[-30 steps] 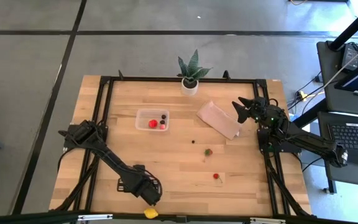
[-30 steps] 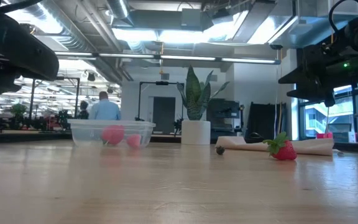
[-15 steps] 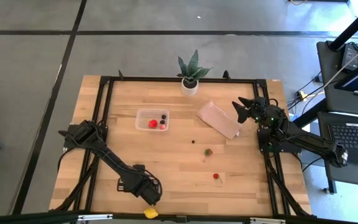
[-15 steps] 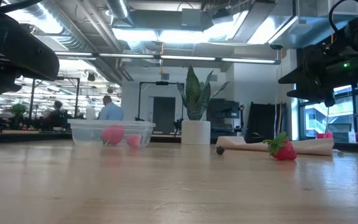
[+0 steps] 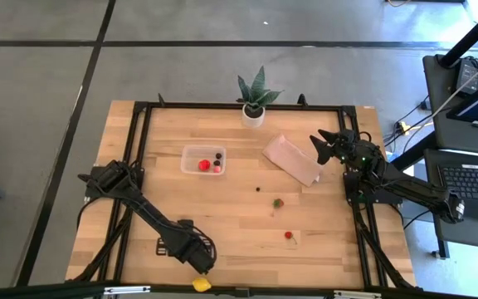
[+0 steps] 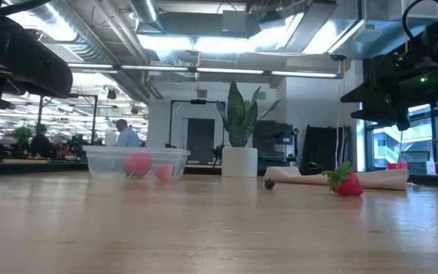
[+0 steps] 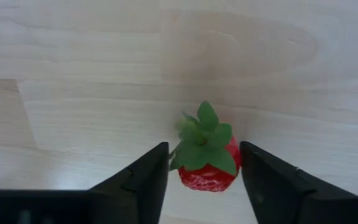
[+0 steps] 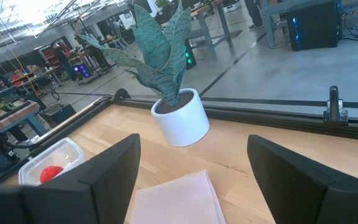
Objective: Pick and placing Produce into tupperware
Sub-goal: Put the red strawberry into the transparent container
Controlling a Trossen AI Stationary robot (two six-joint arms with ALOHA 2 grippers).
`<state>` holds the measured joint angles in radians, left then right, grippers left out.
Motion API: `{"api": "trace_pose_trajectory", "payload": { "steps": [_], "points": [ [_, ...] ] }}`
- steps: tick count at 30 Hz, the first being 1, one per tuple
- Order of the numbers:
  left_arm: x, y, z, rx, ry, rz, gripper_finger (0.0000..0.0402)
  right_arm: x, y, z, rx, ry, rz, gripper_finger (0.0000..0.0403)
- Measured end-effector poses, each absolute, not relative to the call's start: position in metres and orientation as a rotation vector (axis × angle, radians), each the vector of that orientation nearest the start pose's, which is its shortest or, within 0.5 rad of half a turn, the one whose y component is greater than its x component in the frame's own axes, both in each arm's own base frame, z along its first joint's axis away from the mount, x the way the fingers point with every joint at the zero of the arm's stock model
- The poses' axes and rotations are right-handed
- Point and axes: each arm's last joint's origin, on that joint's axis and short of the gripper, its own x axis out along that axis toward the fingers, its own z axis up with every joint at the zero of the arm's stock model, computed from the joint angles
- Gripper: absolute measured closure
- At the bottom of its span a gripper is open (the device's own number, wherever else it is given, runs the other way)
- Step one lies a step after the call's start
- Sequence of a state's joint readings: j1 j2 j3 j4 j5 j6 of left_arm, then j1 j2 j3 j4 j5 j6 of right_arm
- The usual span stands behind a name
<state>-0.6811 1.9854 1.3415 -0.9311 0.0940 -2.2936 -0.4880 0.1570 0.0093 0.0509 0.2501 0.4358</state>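
A red strawberry (image 7: 207,160) with green leaves lies on the wood table between the fingers of my left gripper (image 7: 204,180), which points straight down at the near left (image 5: 202,264). The clear tupperware (image 5: 203,159) stands at the far left with red and dark pieces inside. Two more strawberries (image 5: 278,202) (image 5: 289,235) and a dark berry (image 5: 258,188) lie mid-table. A yellow piece (image 5: 200,284) sits at the near edge. My right gripper (image 5: 322,143) hovers open at the far right, holding nothing. My left gripper has the strawberry between its two fingers, which come from above, pointing down. One finger (image 7: 253,180) meets the red side (image 7: 234,155); the other (image 7: 151,180) meets the leaves (image 7: 178,158). The fruit lies on the table, leaves up.
A potted green plant (image 5: 255,101) stands at the far edge and a flat tan sheet (image 5: 292,159) lies beside my right gripper. The black frame (image 5: 143,124) runs round the tabletop. My left arm reaches between the tupperware and the near edge.
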Motion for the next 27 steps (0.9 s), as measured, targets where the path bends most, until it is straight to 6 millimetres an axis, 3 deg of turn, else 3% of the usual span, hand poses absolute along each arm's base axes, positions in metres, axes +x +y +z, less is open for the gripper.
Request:
{"api": "trace_pose_trajectory", "payload": {
  "steps": [7,16,22,27],
  "points": [
    [0.276,-0.227,0.15,-1.253,1.281,1.252,0.028,0.09,-0.056,0.159,0.426,-0.064,-0.747,0.0106],
    [0.285,-0.217,0.151,-1.21,1.291,1.181,0.0274,0.09,-0.056,0.159,0.425,-0.063,-0.747,0.0106],
    [0.302,-0.184,0.178,-1.123,1.203,1.01,0.0276,0.09,-0.056,0.159,0.424,-0.063,-0.747,0.0106],
    [0.313,-0.133,0.219,-0.975,1.006,0.905,0.0282,0.09,-0.056,0.159,0.426,-0.063,-0.747,0.0106]
  ]
}}
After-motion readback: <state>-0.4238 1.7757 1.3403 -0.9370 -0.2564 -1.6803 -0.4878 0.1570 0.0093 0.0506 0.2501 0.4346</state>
